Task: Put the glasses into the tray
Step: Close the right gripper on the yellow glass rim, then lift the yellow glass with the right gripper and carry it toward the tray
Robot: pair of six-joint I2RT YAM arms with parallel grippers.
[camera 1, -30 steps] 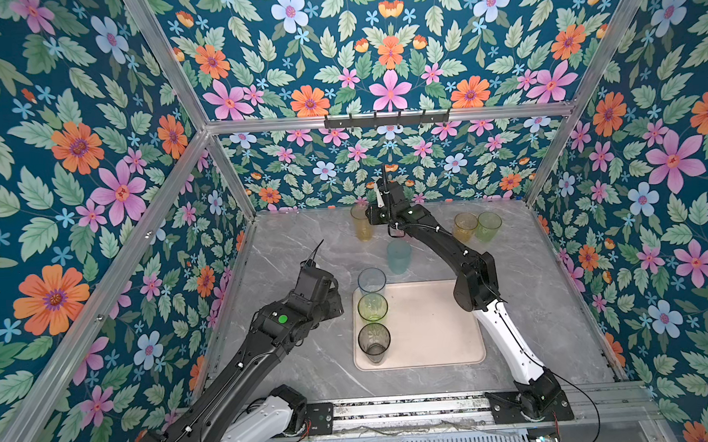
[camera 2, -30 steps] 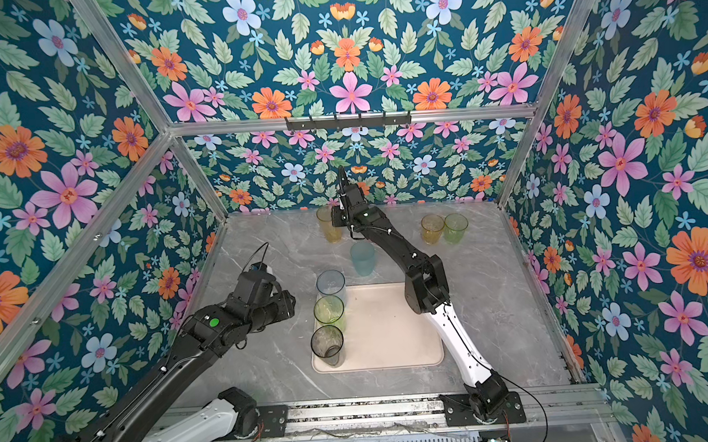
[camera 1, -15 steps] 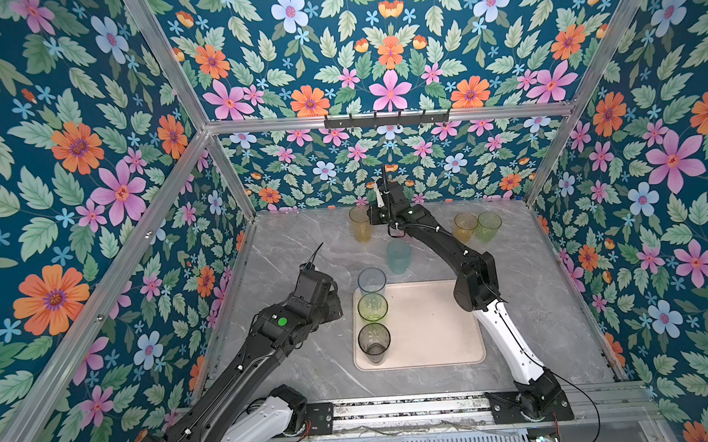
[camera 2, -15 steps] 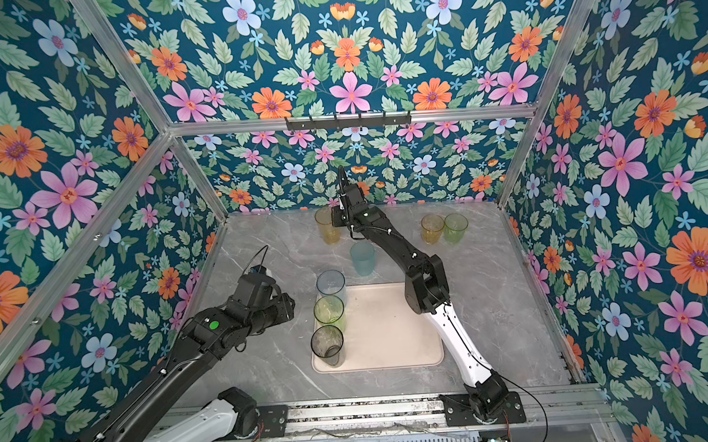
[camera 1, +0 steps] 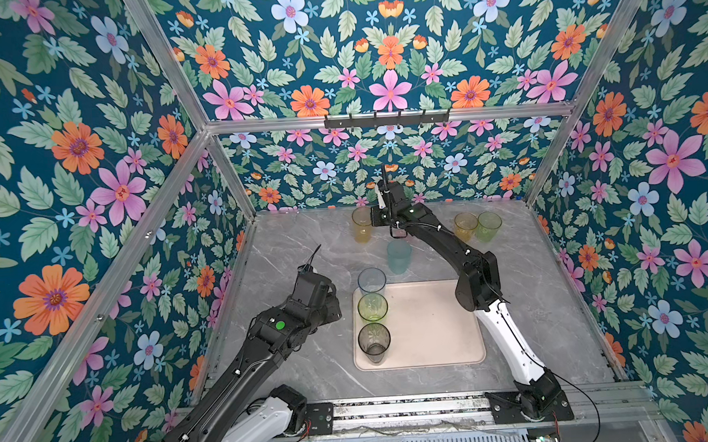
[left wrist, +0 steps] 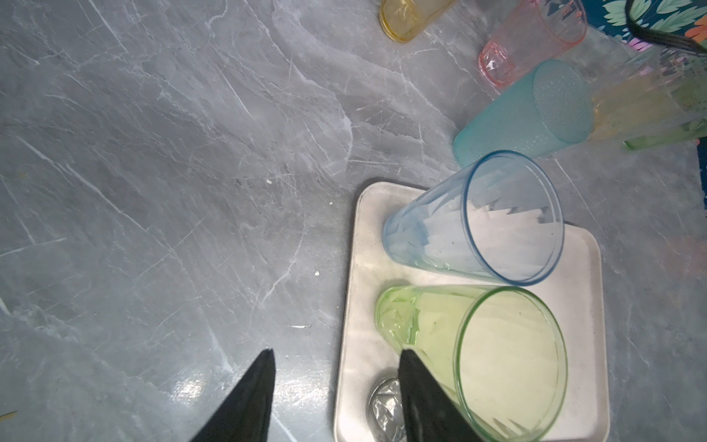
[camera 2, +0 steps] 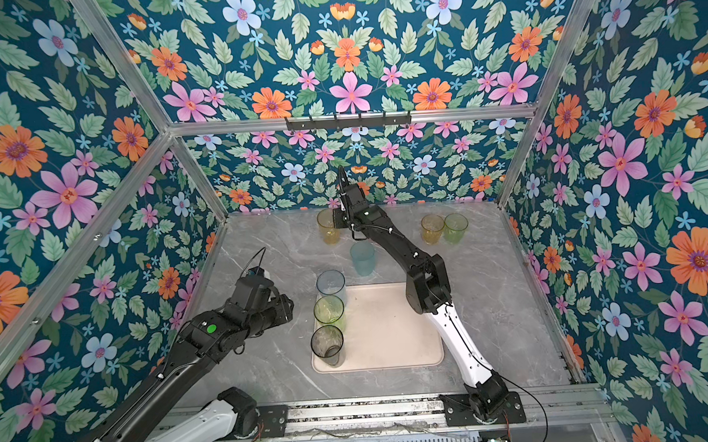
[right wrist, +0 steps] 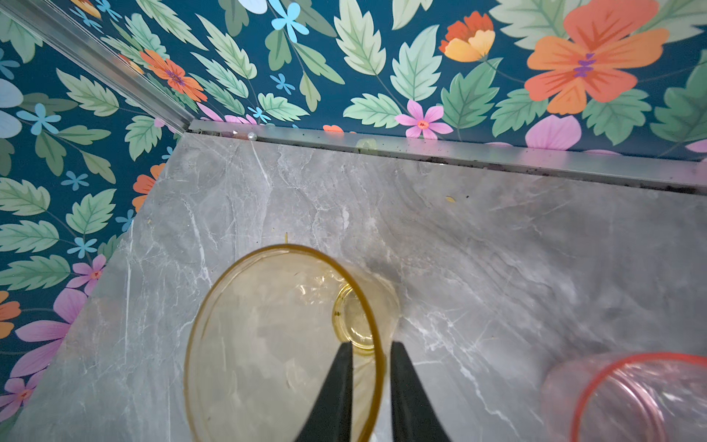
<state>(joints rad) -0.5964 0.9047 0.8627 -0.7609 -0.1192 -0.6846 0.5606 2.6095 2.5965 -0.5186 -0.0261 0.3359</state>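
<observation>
Right gripper [right wrist: 371,346]: jaws narrow astride tall amber tumbler [right wrist: 267,344] rim, grip unclear; pink tumbler [right wrist: 631,402] beside. Left gripper [left wrist: 337,354]: jaws half open, empty, near tray [left wrist: 583,291].

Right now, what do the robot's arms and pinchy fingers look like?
Both arms are black with a white section near the base. The left arm has a round green dot; a thin black cable runs down the right arm. The left gripper and right gripper have pointed black fingers.
</observation>
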